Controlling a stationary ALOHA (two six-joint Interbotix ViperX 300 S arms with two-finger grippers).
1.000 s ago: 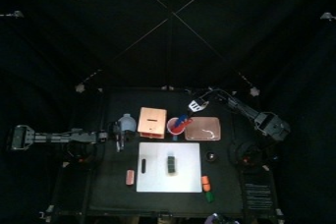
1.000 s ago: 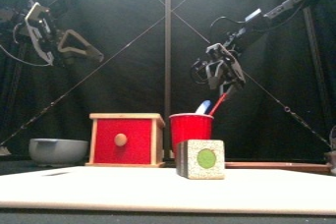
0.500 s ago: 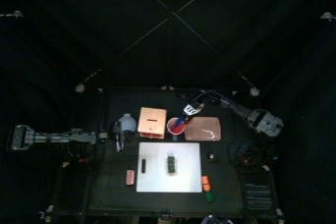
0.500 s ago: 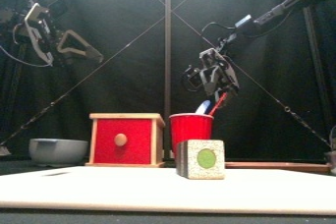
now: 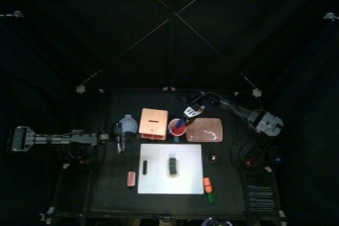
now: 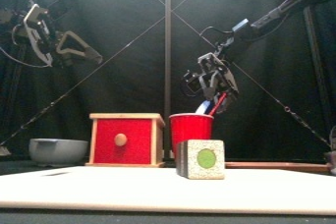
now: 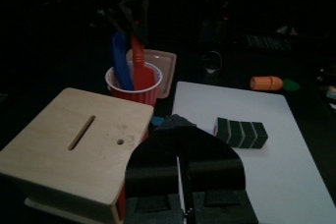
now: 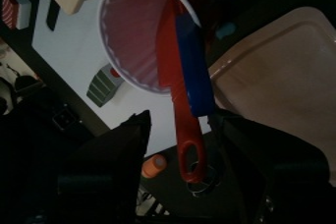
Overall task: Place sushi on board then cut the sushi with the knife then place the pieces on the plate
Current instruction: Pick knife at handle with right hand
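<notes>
Right gripper [image 6: 210,75] hangs mid-frame above the red cup [image 6: 192,130] — jaws spread either side of the red knife [image 8: 182,90], not gripping it. Sushi roll [image 5: 173,165] lies on the white board [image 5: 153,180], lower centre of the top view — left gripper [image 7: 184,164] clenched on nothing, at mid-left

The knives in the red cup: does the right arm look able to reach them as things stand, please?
Probably yes: the right gripper hangs directly above the red cup, its fingers open around the knives' upright handles, with nothing in between.
</notes>
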